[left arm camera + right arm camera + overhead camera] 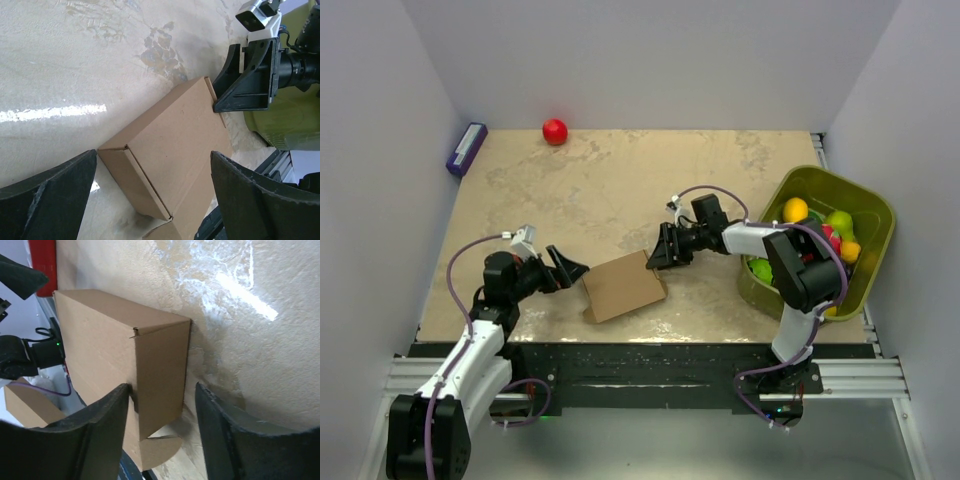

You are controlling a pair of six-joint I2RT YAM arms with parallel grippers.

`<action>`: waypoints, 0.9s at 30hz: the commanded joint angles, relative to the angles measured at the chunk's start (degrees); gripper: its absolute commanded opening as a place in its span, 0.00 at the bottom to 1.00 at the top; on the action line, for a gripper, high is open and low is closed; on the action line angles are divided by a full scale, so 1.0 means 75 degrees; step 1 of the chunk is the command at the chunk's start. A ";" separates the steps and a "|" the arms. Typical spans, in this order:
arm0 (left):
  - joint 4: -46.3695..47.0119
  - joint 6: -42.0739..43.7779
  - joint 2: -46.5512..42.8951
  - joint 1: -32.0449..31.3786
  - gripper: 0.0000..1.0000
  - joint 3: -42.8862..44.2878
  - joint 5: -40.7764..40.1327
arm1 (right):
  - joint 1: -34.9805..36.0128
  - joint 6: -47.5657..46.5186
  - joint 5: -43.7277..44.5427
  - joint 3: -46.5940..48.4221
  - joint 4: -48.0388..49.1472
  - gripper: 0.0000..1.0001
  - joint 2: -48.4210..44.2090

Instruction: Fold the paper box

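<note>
The paper box [622, 286] lies as a closed, flat brown cardboard box near the table's front edge, between the two arms. My left gripper [570, 268] stands wide open just left of it. In the left wrist view the box [170, 150] sits ahead of the left gripper [154, 156], with neither finger touching it. My right gripper [660, 258] is at the box's right end. In the right wrist view the right gripper [162, 390] straddles the box's end wall [162, 365]. One finger [107, 415] rests against the lid and the other [220, 420] stands clear, so the gripper is open. A rounded tab [160, 452] sticks out below the end wall.
A green bin [868, 215] of coloured fruit stands at the right edge, close behind the right arm. A red ball [555, 131] and a small purple box [466, 148] lie at the back left. The table's front edge is just below the box.
</note>
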 commanded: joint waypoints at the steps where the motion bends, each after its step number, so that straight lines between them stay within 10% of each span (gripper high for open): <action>1: -0.0118 0.0194 -0.0145 0.0051 1.00 0.0138 0.0003 | 0.0055 -0.0215 0.0600 0.0230 -0.0318 0.49 -0.0035; 17: -0.0423 0.0066 -0.0462 0.0051 1.00 0.0115 0.0062 | -0.0473 -0.0121 0.0647 -0.0027 -0.0283 0.17 0.0164; 27: 0.2560 -0.1620 0.0217 -0.0077 1.00 -0.1243 0.0788 | -0.0485 -0.0144 0.0588 0.0008 -0.0236 0.16 0.0246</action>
